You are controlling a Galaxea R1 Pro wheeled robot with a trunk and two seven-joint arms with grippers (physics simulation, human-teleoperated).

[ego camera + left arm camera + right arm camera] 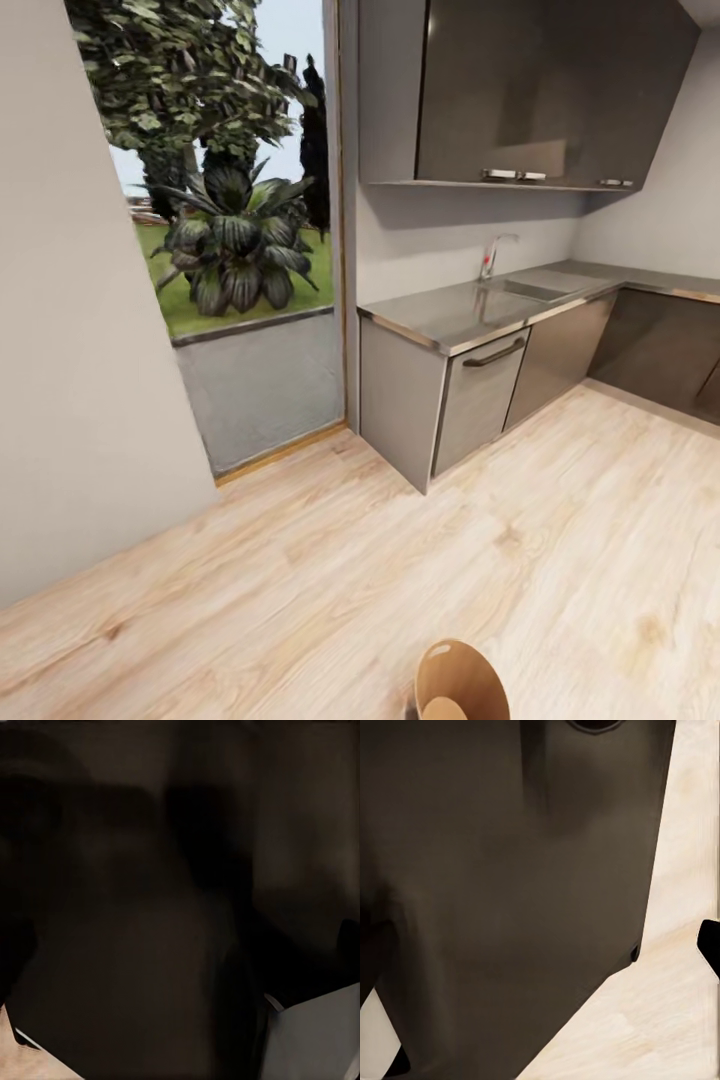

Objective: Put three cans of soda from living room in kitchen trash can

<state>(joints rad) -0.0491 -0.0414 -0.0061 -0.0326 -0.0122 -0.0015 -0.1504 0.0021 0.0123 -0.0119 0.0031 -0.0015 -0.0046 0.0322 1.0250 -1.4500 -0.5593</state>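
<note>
The tash can [461,682] stands on the wood floor at the bottom edge of the head view, and I look down into its tan-brown inside; what lies in it is cut off. The three can of soda are out of view. In the right wrist view my right gripper [540,945] looks open: a dark fingertip [709,945] sits at one edge, nothing is between the fingers, and a dark panel and pale floor lie beyond. The left wrist view is very dark and close to a dark surface, so the left gripper's fingers cannot be made out.
A steel kitchen counter [470,315] with a sink and tap [492,256] runs along the wall ahead and turns at the right. Dark upper cabinets [540,90] hang above it. A glass door [240,250] onto a garden plant stands at the left beside a grey wall [70,380].
</note>
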